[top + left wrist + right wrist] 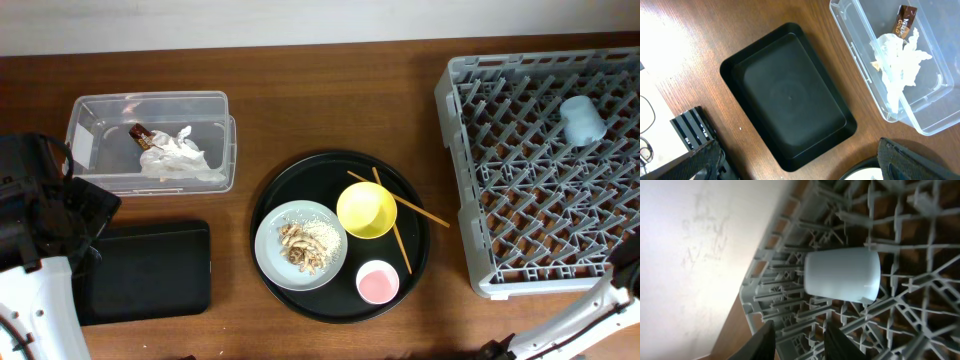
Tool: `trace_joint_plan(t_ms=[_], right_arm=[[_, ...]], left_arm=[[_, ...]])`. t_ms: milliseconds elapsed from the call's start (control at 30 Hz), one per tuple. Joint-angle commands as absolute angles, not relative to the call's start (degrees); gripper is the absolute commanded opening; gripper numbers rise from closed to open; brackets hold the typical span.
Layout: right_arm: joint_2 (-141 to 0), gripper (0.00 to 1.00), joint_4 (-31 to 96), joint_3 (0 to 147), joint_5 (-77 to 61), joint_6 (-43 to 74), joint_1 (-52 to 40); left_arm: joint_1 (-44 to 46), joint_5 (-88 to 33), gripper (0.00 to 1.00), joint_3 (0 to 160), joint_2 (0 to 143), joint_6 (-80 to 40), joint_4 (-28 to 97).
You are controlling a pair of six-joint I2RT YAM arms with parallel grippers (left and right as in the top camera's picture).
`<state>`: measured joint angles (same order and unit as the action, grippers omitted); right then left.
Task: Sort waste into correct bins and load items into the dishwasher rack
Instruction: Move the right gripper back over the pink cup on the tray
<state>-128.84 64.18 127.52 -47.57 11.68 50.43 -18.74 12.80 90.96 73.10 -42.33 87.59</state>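
Note:
Crumpled white paper (180, 157) and a gold-brown wrapper (140, 132) lie in the clear tub (150, 104), which the left wrist view shows as the tub (935, 127) with the paper (897, 62) in it. The shallow black tray (150, 270) is bare. Food scraps (305, 247) sit on the grey-green plate (272, 240). The yellow bowl (366, 210), pink cup (378, 282) and chopsticks (415, 210) share the round tray. The blue cup (581, 120) lies on its side in the rack (545, 200). My left gripper (800, 167) hangs wide open over the black tray (790, 95). My right gripper (800, 342) is open above the rack (910, 305), short of the cup (842, 275).
The large round black tray (340, 165) sits mid-table between the bins and the rack. My left arm (40, 215) covers the table's left edge, and my right arm (600, 310) comes in at the bottom right corner beside the rack.

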Motion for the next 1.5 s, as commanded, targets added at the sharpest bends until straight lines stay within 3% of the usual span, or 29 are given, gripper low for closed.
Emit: trace_joint_plan(t_ms=[0, 67, 233, 533, 1167, 1467], right_arm=[[-124.09, 0.34, 63.26, 127.57, -41.36, 12.10, 48.14], [-124.31, 0.33, 61.73, 127.55, -38.35, 12.10, 45.47], [-127.37, 0.04, 57.98, 127.55, -24.49, 12.10, 37.17], [-131.85, 0.04, 52.86, 127.55, -2.63, 14.00, 27.35], [-136.33, 0.04, 56.53, 127.55, 2.94, 13.80, 28.21], [-129.86, 0.04, 61.60, 128.31, 8.21, 15.11, 30.30]], left_arm=[[-19.03, 12.82, 0.99, 90.85, 72.40, -42.85, 87.68], [-19.03, 12.82, 0.99, 90.85, 72.40, -42.85, 87.68], [-19.03, 12.82, 0.99, 90.85, 72.40, -42.83, 87.68], [-19.03, 12.84, 0.99, 90.85, 72.40, -42.85, 87.68], [-19.03, 12.82, 0.99, 90.83, 72.40, -42.83, 87.68], [-19.03, 12.82, 0.99, 90.83, 72.40, -42.85, 87.68]])
